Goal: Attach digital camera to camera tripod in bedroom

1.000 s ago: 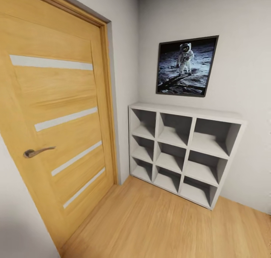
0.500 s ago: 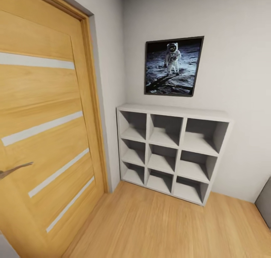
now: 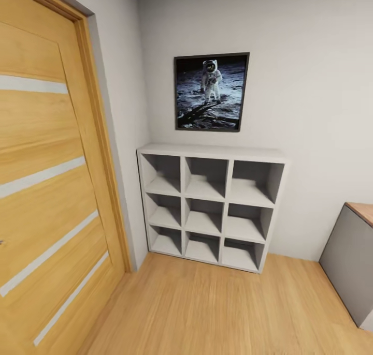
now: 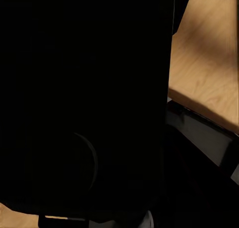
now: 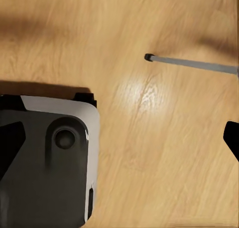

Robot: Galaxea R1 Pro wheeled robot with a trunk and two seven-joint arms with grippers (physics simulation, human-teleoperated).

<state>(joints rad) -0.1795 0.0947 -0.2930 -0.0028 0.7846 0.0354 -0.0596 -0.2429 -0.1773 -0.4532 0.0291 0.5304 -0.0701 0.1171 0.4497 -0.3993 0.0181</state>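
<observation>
Right gripper's black fingertip (image 5: 232, 140) barely visible at frame edge, opening impossible to judge, thin silver tripod leg (image 5: 191, 63) with black foot lying slantwise across light wood floor (image 5: 149, 153) near it, robot's grey-black base (image 5: 47, 163) alongside.

The door (image 3: 46, 189) is of warm yellow wood with visible grain and pale matt stripes, and the floor (image 3: 217, 313) is light wood with a soft shine. The shelf (image 3: 210, 205) looks like smooth matt grey-white board, the walls (image 3: 305, 86) plain and matt. The robot base (image 5: 47, 160) seems glossy plastic, white and dark grey.
</observation>
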